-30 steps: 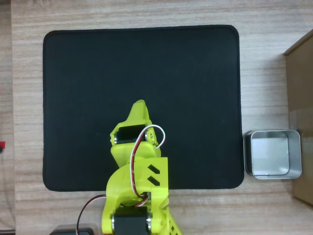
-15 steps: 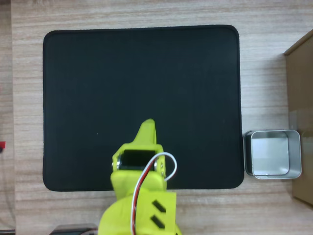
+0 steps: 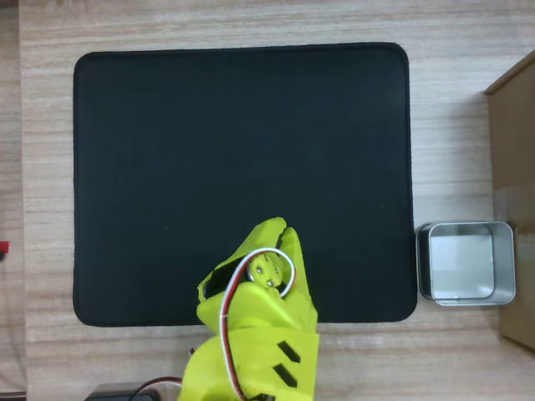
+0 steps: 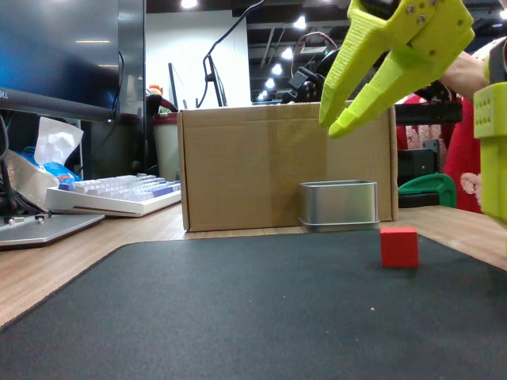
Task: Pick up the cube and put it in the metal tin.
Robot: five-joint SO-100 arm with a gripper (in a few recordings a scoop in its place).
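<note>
Counter [image 3: 251, 25] carries black mat [image 3: 242, 150]; cardboard box [image 4: 277, 166] at the far side in the fixed view. Metal tin [image 3: 466, 261] sits empty just off the mat's right edge in the overhead view. Cube [image 4: 398, 246] rests on the mat, well short of the tin, untouched. Gripper [image 4: 348, 107] hangs high above, fingers [image 4: 341, 75] closed, holding nothing. Judgement: open, descend straight over the cube, straddle it squarely, then close.

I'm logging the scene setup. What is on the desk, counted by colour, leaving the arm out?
Red: 1, the cube
Silver: 1, the metal tin
Black: 2, the mat and the monitor
Brown: 1, the cardboard box
White: 1, the keyboard
Blue: 1, the tissue pack
Total: 7
</note>
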